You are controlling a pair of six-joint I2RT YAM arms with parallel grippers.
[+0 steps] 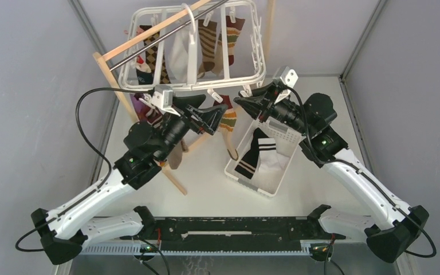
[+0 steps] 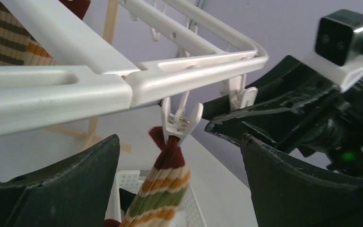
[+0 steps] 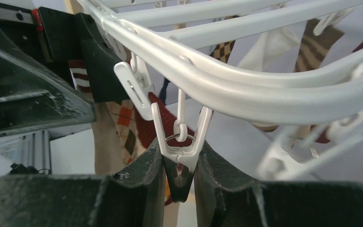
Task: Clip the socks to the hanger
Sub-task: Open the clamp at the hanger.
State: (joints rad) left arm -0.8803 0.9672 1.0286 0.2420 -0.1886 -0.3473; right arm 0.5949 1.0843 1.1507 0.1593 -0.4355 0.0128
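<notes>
The white hanger (image 1: 252, 74) hangs at the back with several socks (image 1: 206, 43) clipped under it. A maroon, cream, orange and green striped sock (image 2: 170, 175) hangs from a clip (image 2: 180, 124) on the near rail. My left gripper (image 2: 178, 142) stands wide open, one finger on each side of that sock, touching nothing. In the top view the left gripper (image 1: 215, 117) sits just left of the striped sock (image 1: 228, 121). My right gripper (image 3: 178, 165) is shut on a neighbouring white clip (image 3: 179, 142) on the same rail (image 3: 264, 90). Black-and-white socks (image 1: 258, 152) lie in the basket.
A white slotted basket (image 1: 240, 145) stands right of centre under the right arm. The wooden stand (image 1: 110, 77) with its metal rod (image 1: 149, 47) carries the hanger, and its legs run down behind the left arm. Grey walls close in both sides.
</notes>
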